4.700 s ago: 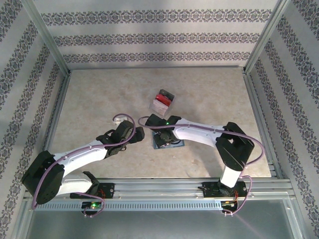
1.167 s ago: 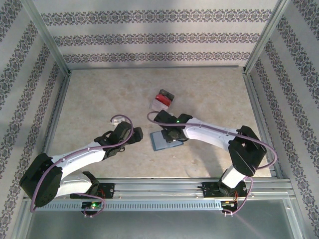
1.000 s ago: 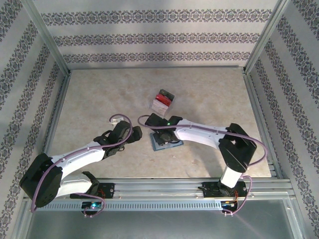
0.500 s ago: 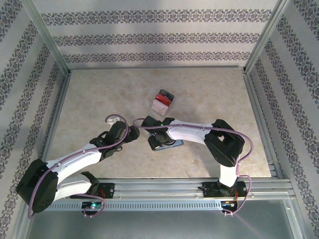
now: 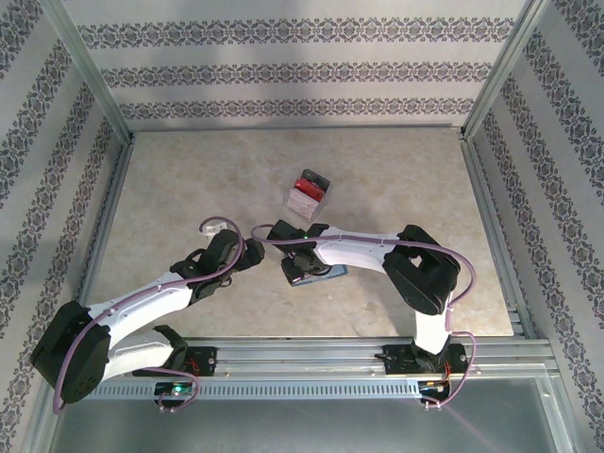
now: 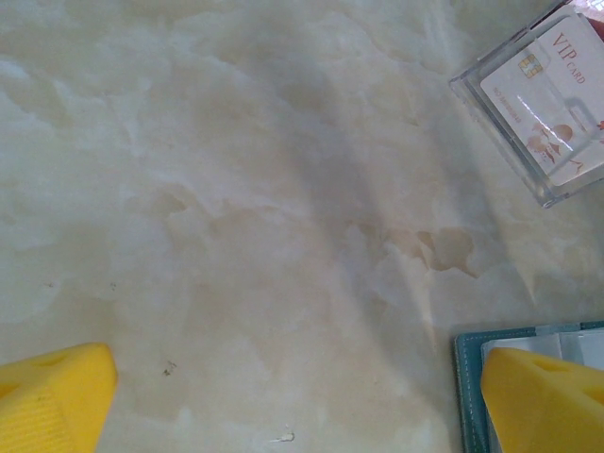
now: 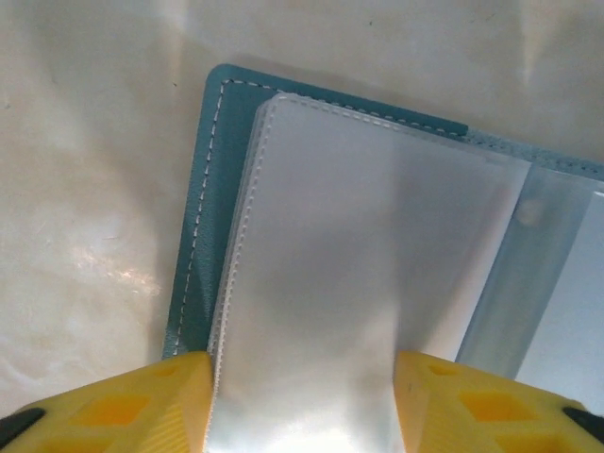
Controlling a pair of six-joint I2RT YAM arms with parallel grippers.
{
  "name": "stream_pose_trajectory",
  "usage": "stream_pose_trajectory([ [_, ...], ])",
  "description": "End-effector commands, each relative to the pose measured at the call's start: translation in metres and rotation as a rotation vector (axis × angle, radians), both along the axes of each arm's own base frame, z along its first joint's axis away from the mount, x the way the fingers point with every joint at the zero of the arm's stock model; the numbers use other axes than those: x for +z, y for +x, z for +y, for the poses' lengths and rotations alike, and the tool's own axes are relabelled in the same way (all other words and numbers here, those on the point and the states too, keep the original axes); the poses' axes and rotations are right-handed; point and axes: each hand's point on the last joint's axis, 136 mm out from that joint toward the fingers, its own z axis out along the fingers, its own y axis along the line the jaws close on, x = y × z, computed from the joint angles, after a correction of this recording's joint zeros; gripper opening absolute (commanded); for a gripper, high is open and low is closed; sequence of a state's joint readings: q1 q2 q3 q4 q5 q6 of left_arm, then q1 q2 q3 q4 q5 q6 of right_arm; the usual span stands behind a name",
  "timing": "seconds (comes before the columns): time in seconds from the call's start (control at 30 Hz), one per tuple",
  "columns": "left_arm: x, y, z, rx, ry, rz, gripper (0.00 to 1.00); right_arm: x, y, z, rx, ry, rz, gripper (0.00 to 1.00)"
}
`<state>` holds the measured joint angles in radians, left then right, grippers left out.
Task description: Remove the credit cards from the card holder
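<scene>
The right end effector [image 7: 302, 370] points down at the card holder [image 7: 200, 217]. Its two yellow fingers [image 7: 132, 406] are partway apart, one at the left edge of the clear sleeves [image 7: 321, 245] and one over their middle. The sleeves fill the gap between them. It cannot be told if the fingers squeeze the sleeves or just sit there. This spot makes sense, because the cards would have to come out of the sleeves.

The card holder lies open and flat on the table [image 6: 236, 189], with its blue cover under the sleeves. It is near the middle of the table, a bit toward the robot. Lying open like this, it has the sleeves facing up where fingers can reach them. The sleeves look pale and shiny, so it is hard to tell if a card is inside.

The left end effector [image 6: 293, 406] is spread wide and holds nothing. It hovers low over bare table, just beside the left corner of the card holder. It is likely there to press the holder down or to take a card, but that is a guess.

A clear box [image 6: 514, 113] sits farther back, near the holder but not touching it. A white card [image 6: 557, 104] shows inside. The box is likely where cards go.
</scene>
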<state>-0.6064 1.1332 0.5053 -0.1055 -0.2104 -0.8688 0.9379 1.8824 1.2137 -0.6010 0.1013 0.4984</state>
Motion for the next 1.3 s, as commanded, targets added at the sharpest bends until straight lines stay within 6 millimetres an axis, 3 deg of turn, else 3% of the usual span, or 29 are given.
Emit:
stream_pose_trajectory([
  [0.0, 0.000, 0.001, 0.003, 0.004, 0.002, 0.006, 0.99, -0.011, -0.003, -0.006, -0.019, 0.003, 0.031, 0.47],
  [0.2, 0.000, 0.001, 0.003, 0.001, 0.004, 0.007, 0.99, -0.009, -0.001, -0.007, -0.033, 0.032, 0.034, 0.33],
  [0.5, 0.008, 0.002, 0.003, -0.002, 0.004, -0.007, 0.99, 0.017, 0.011, -0.015, -0.054, 0.054, -0.037, 0.16],
  [0.87, 0.018, 0.004, -0.001, -0.019, 0.001, -0.023, 0.99, 0.025, 0.021, -0.061, -0.130, -0.031, -0.099, 0.22],
  [1.27, 0.019, 0.005, -0.002, -0.028, 0.003, -0.021, 0.99, 0.028, 0.028, -0.094, -0.185, -0.079, -0.129, 0.32],
])
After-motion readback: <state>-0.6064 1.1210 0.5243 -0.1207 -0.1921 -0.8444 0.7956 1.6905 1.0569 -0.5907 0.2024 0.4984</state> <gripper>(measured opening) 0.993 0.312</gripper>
